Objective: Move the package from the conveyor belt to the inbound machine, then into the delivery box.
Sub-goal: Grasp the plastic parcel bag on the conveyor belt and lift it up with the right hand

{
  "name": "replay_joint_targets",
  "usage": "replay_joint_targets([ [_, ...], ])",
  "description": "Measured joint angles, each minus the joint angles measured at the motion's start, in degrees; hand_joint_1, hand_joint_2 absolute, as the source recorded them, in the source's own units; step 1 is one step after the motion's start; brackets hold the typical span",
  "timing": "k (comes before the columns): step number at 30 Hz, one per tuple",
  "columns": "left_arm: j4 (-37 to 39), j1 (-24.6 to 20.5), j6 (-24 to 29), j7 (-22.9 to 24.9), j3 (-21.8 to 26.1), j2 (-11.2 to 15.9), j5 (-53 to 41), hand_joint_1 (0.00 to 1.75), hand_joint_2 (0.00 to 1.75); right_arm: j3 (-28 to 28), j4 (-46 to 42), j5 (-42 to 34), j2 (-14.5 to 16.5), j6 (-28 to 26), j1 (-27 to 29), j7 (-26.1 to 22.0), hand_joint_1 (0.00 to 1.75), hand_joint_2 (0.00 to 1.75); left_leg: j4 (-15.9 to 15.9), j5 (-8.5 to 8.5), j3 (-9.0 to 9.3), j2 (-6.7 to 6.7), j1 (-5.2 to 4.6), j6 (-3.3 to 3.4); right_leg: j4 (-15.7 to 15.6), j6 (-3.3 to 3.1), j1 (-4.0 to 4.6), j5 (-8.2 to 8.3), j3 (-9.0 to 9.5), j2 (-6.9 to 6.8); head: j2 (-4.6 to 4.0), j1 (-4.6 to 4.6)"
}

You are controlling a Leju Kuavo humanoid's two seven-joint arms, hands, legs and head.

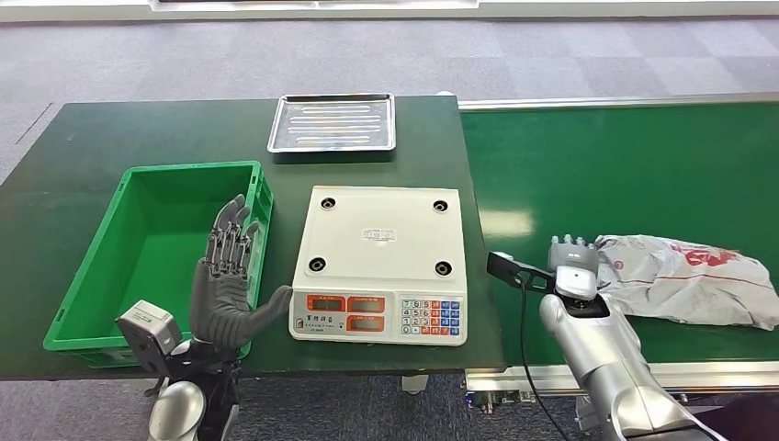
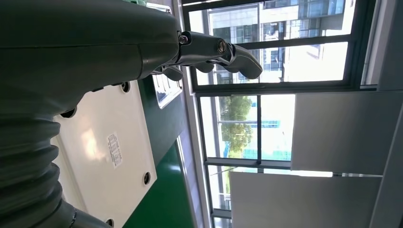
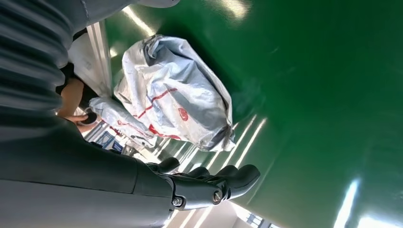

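A crumpled grey-white package (image 1: 684, 276) with red print lies on the green conveyor belt (image 1: 625, 175) at the right. My right hand (image 1: 571, 262) hovers just left of it, fingers straight and holding nothing. In the right wrist view the package (image 3: 176, 95) lies on the belt (image 3: 309, 95) a short way beyond that hand (image 3: 209, 183), not touching it. The white inbound scale (image 1: 381, 239) stands at the front right of the table. My left hand (image 1: 225, 276) is raised, fingers spread, over the right wall of the green delivery box (image 1: 193, 169). The left hand (image 2: 214, 52) is left of the scale's plate (image 2: 109, 137).
A steel tray (image 1: 333, 148) lies at the back of the dark green table, behind the scale. The belt's metal rail (image 1: 514, 377) runs along its near edge. Grey carpet surrounds the table.
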Motion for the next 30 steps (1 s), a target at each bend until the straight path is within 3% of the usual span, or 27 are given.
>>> replay_joint_targets([
  [7,-0.33,0.35,-0.04,-0.19,0.63,0.0,0.03,0.0,1.75,0.0,-1.55,0.64,-0.05,-2.91,-0.14,0.65,0.0,1.75,0.0,0.0,0.0,0.01,0.0,0.0,0.0,0.0,-0.01,0.0,0.0,0.01,0.0,0.0],
  [12,-1.23,0.95,-0.99,-0.34,0.99,0.01,0.03,0.0,1.75,0.0,-3.21,0.0,-0.4,-6.33,-1.06,-4.14,0.0,1.75,0.0,0.0,0.01,0.03,0.0,0.0,0.0,0.0,0.0,0.0,0.0,0.03,0.0,0.0],
  [20,-1.38,1.35,-2.24,-1.36,1.23,0.11,0.03,0.0,1.75,0.01,-2.84,5.11,-1.39,-11.31,-5.4,-5.53,0.0,1.75,0.0,0.0,0.01,0.09,-0.01,0.01,0.0,0.01,-0.03,0.01,-0.01,0.08,0.0,0.0],
  [30,0.46,0.25,-2.97,-3.15,1.23,0.92,0.6,0.0,1.75,2.97,8.24,8.08,-2.7,-15.03,-15.12,-17.91,0.0,1.75,0.01,0.01,0.02,0.07,0.0,0.01,0.0,0.01,-0.02,0.03,0.0,0.1,0.0,0.0],
])
